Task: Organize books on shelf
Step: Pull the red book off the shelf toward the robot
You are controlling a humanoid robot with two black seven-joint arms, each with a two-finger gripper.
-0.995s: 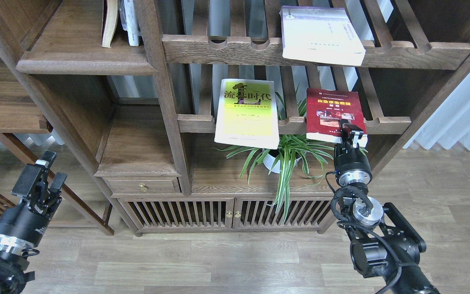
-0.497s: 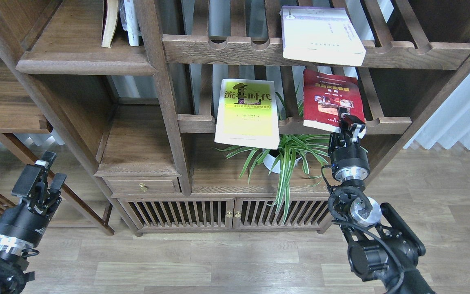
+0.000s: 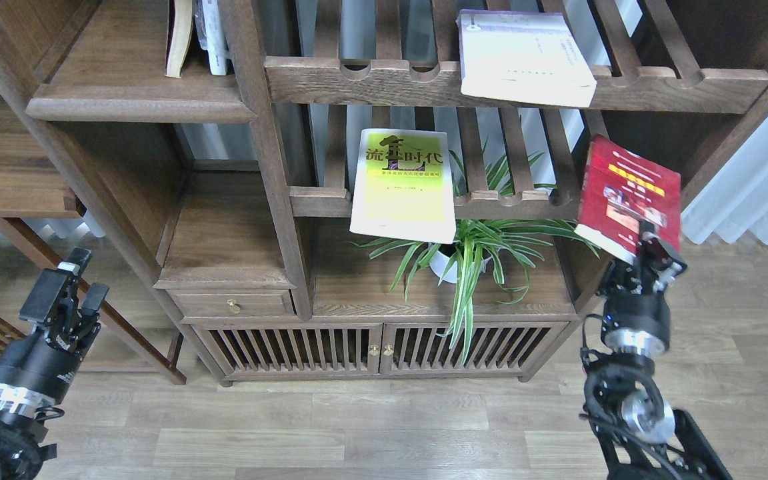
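My right gripper [image 3: 651, 245] is shut on the near edge of the dark red book [image 3: 631, 195] and holds it tilted in the air, in front of the right end of the lower slatted rack. The yellow-green book [image 3: 405, 183] with black characters lies on the lower slatted rack, overhanging its front rail. The white book [image 3: 523, 59] lies on the upper slatted rack. The solid dark-brown shelf [image 3: 137, 100] with the rounded front edge is at the upper left, with a few upright books [image 3: 199, 33] at its right end. My left gripper [image 3: 64, 283] is open and empty, low at the left.
A potted spider plant [image 3: 471, 250] stands on the cabinet top under the lower rack. A drawer with a brass knob [image 3: 232, 305] and slatted cabinet doors [image 3: 377, 350] are below. A vertical post [image 3: 264, 133] separates the solid shelf from the racks.
My right gripper has lifted the dark red book off the lower slatted rack and carried it to the right and toward me, tilting it. The left arm has not moved.
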